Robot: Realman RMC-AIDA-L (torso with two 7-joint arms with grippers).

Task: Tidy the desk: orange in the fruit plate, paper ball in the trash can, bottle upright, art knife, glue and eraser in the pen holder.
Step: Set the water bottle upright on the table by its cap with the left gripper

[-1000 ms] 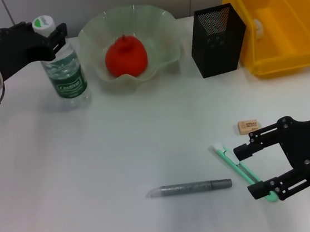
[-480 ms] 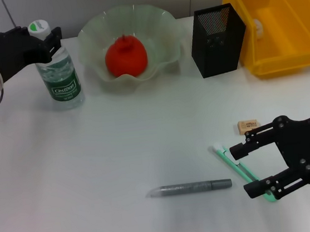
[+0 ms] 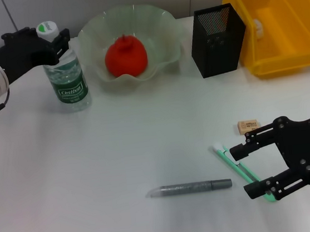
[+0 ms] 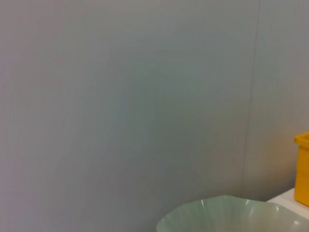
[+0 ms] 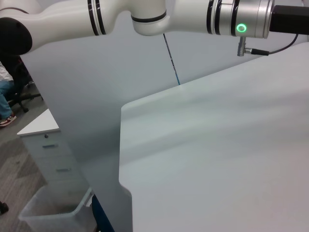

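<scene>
My left gripper [image 3: 50, 40] is shut on the neck of the clear water bottle [image 3: 70, 79], which stands upright on the table left of the fruit plate [image 3: 88, 35]. The orange [image 3: 126, 56] lies in the plate. My right gripper [image 3: 244, 171] is open and well above the table, one finger on each side of the green art knife [image 3: 231, 162]. The grey glue stick [image 3: 189, 188] lies left of it. The eraser [image 3: 248, 126] lies just beyond it. The black mesh pen holder [image 3: 217, 40] stands right of the plate.
A yellow bin [image 3: 280, 34] stands at the back right with a small white thing [image 3: 257, 25] inside. The plate's rim [image 4: 227, 213] and the bin's corner [image 4: 303, 166] show in the left wrist view. The right wrist view shows the table [image 5: 222, 159] and my left arm [image 5: 193, 17].
My left gripper carried the bottle a little left, then back right, and the bottle now stands straighter. My right gripper slid slightly left around the art knife, then held still.
</scene>
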